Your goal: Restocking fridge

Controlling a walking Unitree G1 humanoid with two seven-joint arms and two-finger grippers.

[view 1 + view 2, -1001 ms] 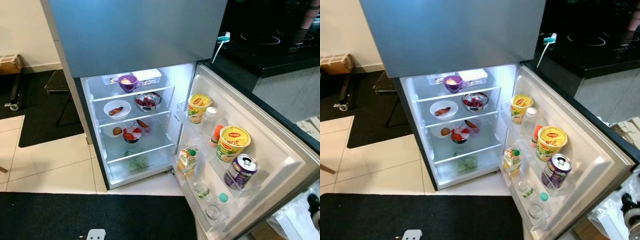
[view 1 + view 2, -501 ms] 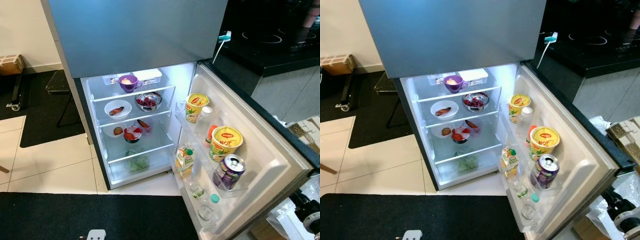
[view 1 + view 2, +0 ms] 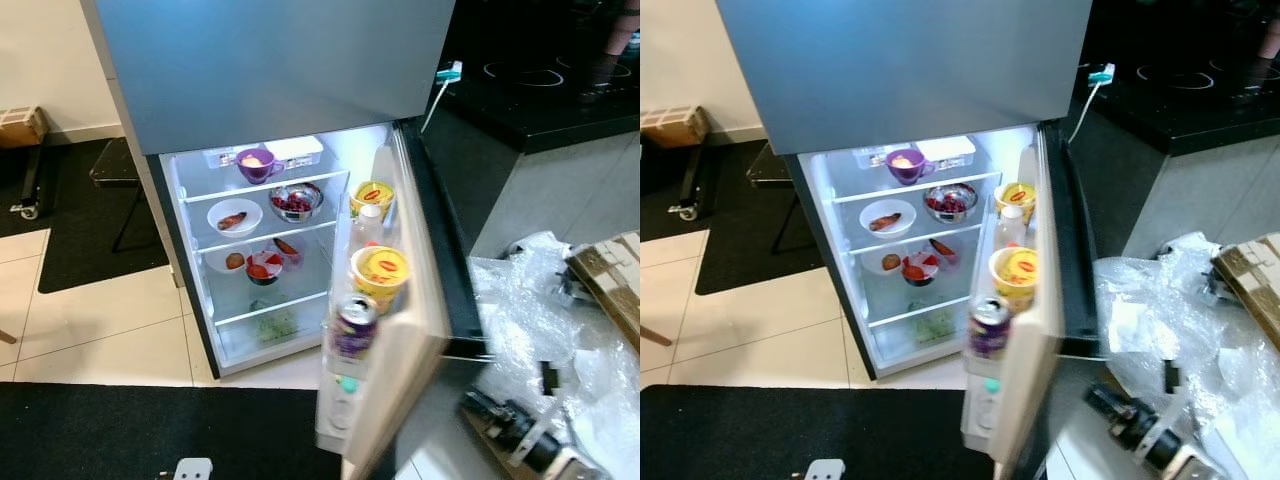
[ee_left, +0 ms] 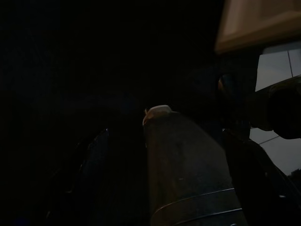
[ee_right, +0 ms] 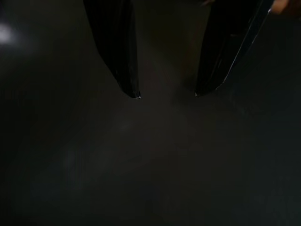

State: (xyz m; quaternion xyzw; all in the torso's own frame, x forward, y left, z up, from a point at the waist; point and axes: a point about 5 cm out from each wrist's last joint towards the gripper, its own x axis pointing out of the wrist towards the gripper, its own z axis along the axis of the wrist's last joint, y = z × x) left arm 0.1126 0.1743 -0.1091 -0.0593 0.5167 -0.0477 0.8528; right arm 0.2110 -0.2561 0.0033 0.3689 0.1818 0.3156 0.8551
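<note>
Fridge door (image 3: pixel 400 330) stands half-shut; its racks hold two yellow noodle cups (image 3: pixel 380 275) (lettering unreadable) and a purple can (image 3: pixel 353 325). Right hand (image 5: pixel 164 94) fingers apart, empty; left hand's state cannot be told.

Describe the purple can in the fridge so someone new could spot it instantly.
Start at the open fridge door, whose inner shelves face the lit compartment. Go down its stack of items, past the two yellow noodle cups, to the purple can just below the lower cup. It is the only metal can there, with a silver pull-tab top.
</note>
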